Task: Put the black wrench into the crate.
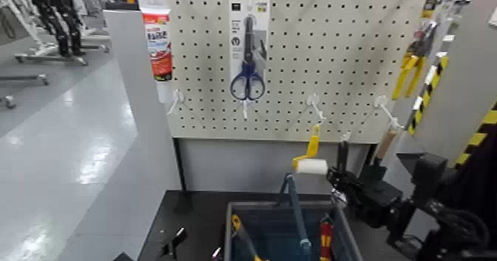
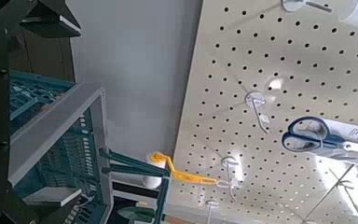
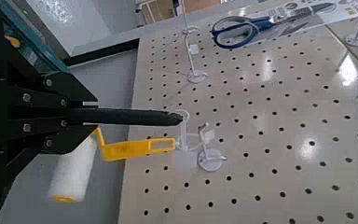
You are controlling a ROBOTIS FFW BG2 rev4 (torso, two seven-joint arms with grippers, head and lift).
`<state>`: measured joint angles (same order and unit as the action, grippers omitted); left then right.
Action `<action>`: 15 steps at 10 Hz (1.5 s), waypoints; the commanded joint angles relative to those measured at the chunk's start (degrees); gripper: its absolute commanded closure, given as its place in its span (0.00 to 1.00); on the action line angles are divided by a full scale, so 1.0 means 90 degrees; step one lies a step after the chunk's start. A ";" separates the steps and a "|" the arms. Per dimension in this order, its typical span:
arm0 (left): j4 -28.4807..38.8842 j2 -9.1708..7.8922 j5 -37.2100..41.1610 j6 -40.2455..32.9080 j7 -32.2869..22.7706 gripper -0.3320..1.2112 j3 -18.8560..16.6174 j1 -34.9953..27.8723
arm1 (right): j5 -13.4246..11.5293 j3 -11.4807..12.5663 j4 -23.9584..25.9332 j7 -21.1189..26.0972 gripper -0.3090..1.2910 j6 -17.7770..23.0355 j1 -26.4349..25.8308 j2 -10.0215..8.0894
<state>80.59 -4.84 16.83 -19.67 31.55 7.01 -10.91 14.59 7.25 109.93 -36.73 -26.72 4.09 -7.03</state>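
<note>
1. Nearest the head camera, low at centre: crate [image 1: 281, 204], open top upward, already holding a red-handled tool [image 1: 325, 242] and a yellow-handled one. Seen from the left wrist as a ribbed blue wall under a pale rim [image 2: 56, 126].
2. Low on the left, beside the crate: left pincer [image 1: 174, 242], parked and well apart from the work; its fingers stand apart.
3. Just beyond the crate's far right corner and above its rim: right pincer [image 1: 342, 181], by all appearance clamped on the black wrench [image 1: 342, 154]. From the right wrist, a straight black bar [image 3: 135, 117] running out of the pincer [image 3: 75, 117] toward the board.
4. Long axis of the wrench: upright in the head view, handle up, head down in the grip, far end up close to a white hook [image 3: 188, 119]; whether off the hook or touching it, too close to call.
5. Deciding relation: crate below and nearer than the wrench, slightly toward the robot's left. Judged need: pull away from the board, then down over the rim, tilting the long axis to lie along the crate. Right arm far the nearer.
6. Just beside the wrench, on the next hook: yellow-handled paint roller [image 1: 311, 166], a likely snag.
7. Farthest: pegboard [image 1: 333, 57], with carded scissors [image 1: 247, 64] hanging higher up.
</note>
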 commanded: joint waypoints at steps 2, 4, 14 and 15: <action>-0.0097 -0.0038 0.0044 -0.0061 0.0010 0.28 0.0099 0.0080 | 0.0010 -0.0132 -0.0798 -0.0186 0.90 0.0000 -0.0045 0.0039; -0.0107 -0.0038 0.0044 -0.0071 0.0020 0.28 0.0099 0.0090 | 0.0010 -0.0191 -0.1023 -0.0245 0.90 -0.0010 -0.0074 0.0039; -0.0116 -0.0068 0.0034 -0.0071 0.0078 0.28 0.0129 0.0139 | 0.0020 -0.0171 -0.1052 -0.0294 0.29 -0.0791 -0.0132 0.0058; -0.0116 -0.0068 0.0034 -0.0071 0.0078 0.28 0.0129 0.0139 | 0.0020 -0.0152 -0.1052 -0.0294 0.28 -0.0752 -0.0132 0.0058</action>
<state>79.54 -5.43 17.14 -20.30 32.25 8.12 -9.67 14.75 5.83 100.45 -39.41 -33.65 2.89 -6.50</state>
